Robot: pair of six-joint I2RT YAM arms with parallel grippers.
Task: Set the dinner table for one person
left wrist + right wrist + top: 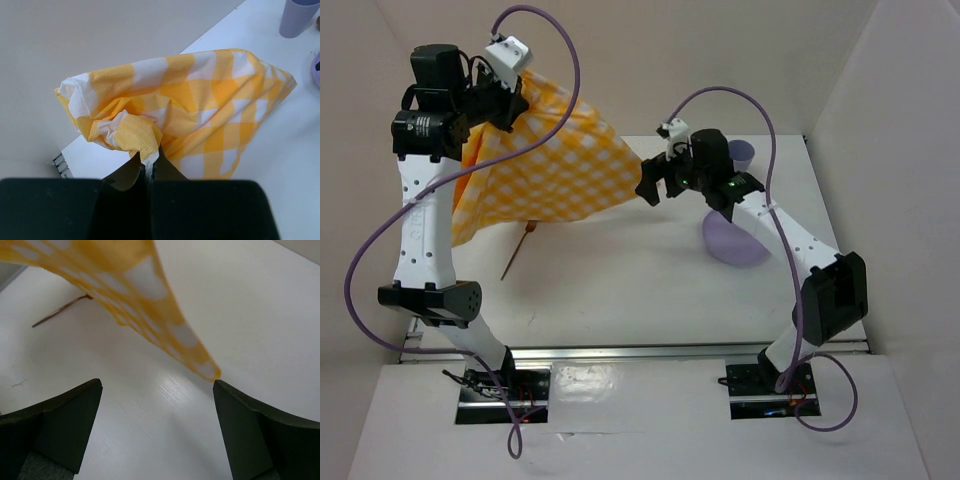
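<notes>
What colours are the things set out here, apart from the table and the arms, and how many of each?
Yellow-and-white: 1, the checked cloth
Lavender: 2, the bowl and the cup
Brown: 2, the thin wooden stick and another thing beside the cup
Total: 5

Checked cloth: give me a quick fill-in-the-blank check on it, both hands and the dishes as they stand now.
1. The left hand is ____ on a bunched part of the checked cloth, holding it up over the dinner table.
2. The right hand stands ____, gripping nothing, beside the cloth's free corner.
3. The purple cup and purple bowl sit on the robot's ____ side of the table.
Missing words: shut; open; right.
</notes>
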